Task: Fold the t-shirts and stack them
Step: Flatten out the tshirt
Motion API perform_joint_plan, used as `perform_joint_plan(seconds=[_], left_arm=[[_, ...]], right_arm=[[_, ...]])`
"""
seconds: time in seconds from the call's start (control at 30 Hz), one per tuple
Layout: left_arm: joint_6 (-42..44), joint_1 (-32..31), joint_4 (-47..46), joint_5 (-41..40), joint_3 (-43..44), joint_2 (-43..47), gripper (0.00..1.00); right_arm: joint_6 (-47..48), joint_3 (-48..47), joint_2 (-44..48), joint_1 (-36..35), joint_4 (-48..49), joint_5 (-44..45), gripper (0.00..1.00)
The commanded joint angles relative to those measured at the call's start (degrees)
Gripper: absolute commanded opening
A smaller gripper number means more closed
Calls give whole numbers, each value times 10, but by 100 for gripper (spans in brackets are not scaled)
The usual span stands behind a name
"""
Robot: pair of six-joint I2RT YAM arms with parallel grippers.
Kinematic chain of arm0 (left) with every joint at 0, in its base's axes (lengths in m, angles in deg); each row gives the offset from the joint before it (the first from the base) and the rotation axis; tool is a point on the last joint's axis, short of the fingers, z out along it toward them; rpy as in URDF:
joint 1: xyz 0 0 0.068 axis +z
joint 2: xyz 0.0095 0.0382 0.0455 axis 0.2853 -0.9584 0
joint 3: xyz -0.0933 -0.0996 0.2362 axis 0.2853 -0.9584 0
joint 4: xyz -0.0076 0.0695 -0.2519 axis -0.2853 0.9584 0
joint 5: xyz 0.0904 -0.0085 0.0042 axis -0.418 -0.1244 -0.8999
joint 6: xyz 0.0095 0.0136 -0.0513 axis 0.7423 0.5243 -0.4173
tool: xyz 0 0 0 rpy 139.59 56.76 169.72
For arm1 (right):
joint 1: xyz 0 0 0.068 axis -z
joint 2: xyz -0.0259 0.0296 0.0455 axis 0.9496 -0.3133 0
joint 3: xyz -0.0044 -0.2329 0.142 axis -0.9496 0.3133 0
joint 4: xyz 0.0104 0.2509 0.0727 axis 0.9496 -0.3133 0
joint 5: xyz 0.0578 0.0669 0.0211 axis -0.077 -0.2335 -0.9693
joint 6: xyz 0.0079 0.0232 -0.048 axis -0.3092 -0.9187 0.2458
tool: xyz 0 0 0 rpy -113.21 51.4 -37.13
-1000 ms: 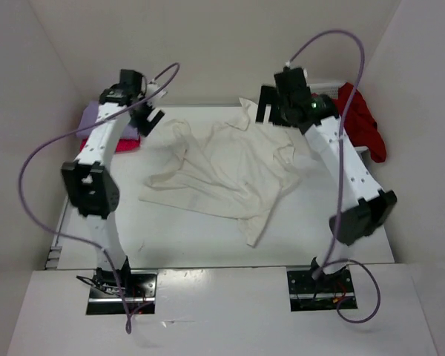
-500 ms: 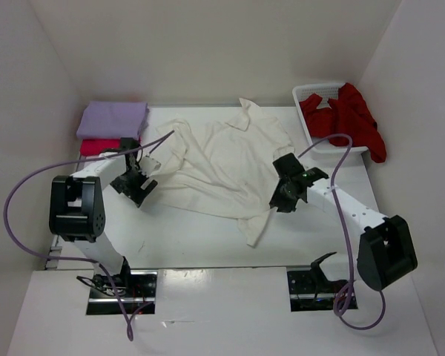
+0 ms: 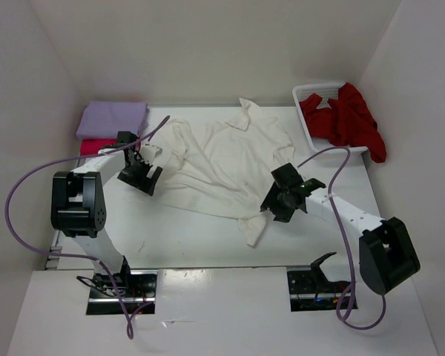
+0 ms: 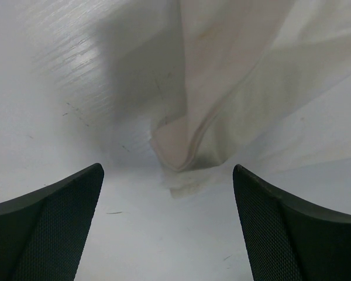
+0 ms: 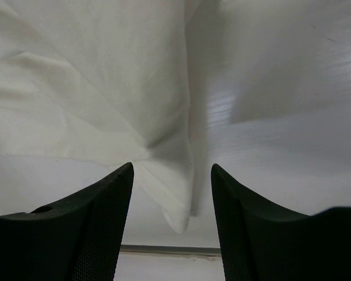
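Note:
A cream white t-shirt (image 3: 226, 159) lies spread and wrinkled across the middle of the table. My left gripper (image 3: 144, 178) is low at its left edge, open wide; a folded hem corner (image 4: 178, 153) lies just ahead of the fingers (image 4: 52, 222). My right gripper (image 3: 273, 208) is low at the shirt's lower right edge, open, with a cloth corner (image 5: 176, 199) between its fingers (image 5: 90, 225). A folded lavender t-shirt (image 3: 113, 117) rests on a magenta one (image 3: 96, 146) at the back left. The dark red t-shirt (image 3: 352, 119) hangs over the basket.
The white lattice basket (image 3: 311, 93) stands at the back right corner. White walls close in the table on the left, back and right. The table's front edge (image 5: 164, 250) shows just beyond the cloth corner in the right wrist view.
Both arms have come down from high at the back to the table, the left to the cream shirt's left edge, the right to its lower right edge. The right jaws narrowed.

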Motion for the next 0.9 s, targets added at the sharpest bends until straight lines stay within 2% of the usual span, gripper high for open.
perform_joint_plan(seconds=[0.0,0.1,0.13,0.17,0.2,0.23,0.27,0.3,0.4,0.47,0.5,0.53,0.57,0.7,0.73,0.77,0.83,0.87], left_arm=[[-25,-1,-9,43,8,-3,97],[-30,-1,-20,27,8,-54,90],[-30,-1,-20,32,15,-65,71],[-30,-1,-20,37,23,-82,57],[-30,-1,-14,42,23,-88,44],[-20,-1,-1,59,29,-95,15],[-20,-1,-1,59,30,-95,0],[-20,-1,5,59,30,-95,0],[-6,-1,10,64,24,-65,0],[-1,-1,26,64,24,-39,0],[5,-1,33,70,18,-29,0],[5,-1,33,70,18,-8,0],[5,-1,33,70,13,1,0],[10,-1,33,31,-10,31,0],[10,-1,33,24,-10,31,0],[16,4,33,19,-18,36,0],[16,4,33,13,-25,36,0],[16,4,33,6,-31,36,0]], right_arm=[[-1,3,-24,-5,57,-13,61],[4,8,-65,-10,79,-28,61],[4,8,-74,-10,84,-33,58],[9,8,-89,-10,84,-33,54],[9,3,-96,-10,84,-33,42],[9,-10,-102,-10,78,-8,32],[9,-20,-108,-4,62,9,17],[9,-28,-108,2,33,26,0],[46,-78,-95,33,-2,77,0],[70,-173,-111,33,-31,134,0],[99,-212,-149,33,-55,145,0],[114,-296,-175,20,-68,156,0],[137,-344,-207,-9,-84,169,0],[186,-579,-431,-110,-171,149,0],[195,-600,-462,-126,-194,130,3],[201,-614,-489,-139,-201,109,17],[226,-619,-532,-171,-202,59,63],[232,-602,-532,-190,-189,59,69]])
